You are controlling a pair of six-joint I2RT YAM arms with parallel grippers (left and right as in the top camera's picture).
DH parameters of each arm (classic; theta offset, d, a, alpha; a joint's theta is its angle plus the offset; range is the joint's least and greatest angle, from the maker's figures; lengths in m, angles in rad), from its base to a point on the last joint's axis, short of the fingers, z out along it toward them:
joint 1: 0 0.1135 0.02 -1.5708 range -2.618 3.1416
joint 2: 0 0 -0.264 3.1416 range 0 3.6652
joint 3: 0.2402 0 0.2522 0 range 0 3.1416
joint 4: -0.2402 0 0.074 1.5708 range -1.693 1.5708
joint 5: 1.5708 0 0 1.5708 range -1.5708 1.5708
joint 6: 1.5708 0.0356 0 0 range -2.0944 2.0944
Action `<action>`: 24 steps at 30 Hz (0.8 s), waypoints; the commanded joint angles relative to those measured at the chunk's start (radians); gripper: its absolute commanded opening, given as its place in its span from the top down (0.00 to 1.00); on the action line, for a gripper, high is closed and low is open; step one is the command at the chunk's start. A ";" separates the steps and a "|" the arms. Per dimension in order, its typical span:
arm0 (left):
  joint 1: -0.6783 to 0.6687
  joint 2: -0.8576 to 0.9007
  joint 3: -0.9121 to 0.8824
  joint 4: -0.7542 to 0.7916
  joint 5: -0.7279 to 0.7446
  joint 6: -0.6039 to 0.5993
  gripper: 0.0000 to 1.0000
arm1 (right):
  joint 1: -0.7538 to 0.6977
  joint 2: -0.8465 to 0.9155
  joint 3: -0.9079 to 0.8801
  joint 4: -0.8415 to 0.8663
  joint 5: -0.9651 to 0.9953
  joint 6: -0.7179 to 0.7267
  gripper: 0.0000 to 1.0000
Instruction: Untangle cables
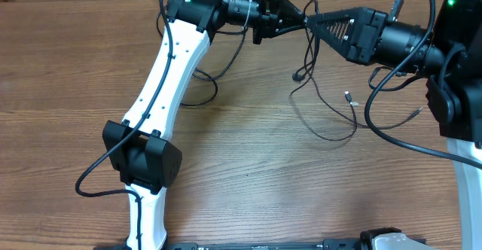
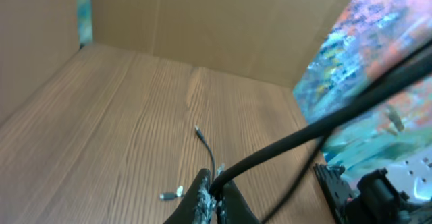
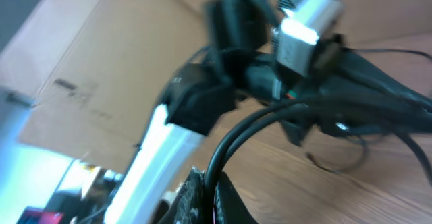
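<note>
Left fingers [image 1: 290,14] and right fingers [image 1: 331,22] meet tip to tip, both pinching the cables [image 1: 310,50], which hang from there onto the worktop [image 1: 248,167] towards the robot.

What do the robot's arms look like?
The left arm and right arm have long white parts with black joints. Black wires loop beside them. A green light glows on the right arm. The left tool and right tool are black and pointy.
</note>
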 commanded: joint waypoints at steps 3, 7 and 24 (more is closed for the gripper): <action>0.067 -0.066 0.021 -0.049 -0.324 -0.203 0.96 | -0.028 0.000 0.022 -0.131 0.303 -0.059 0.96; 0.100 -0.154 0.021 -0.109 -0.531 -0.252 0.96 | -0.031 0.036 0.021 -0.227 0.390 -0.110 0.92; 0.103 -0.439 0.021 -0.152 -0.579 -0.359 0.96 | -0.031 0.238 0.021 -0.338 0.379 -0.243 0.22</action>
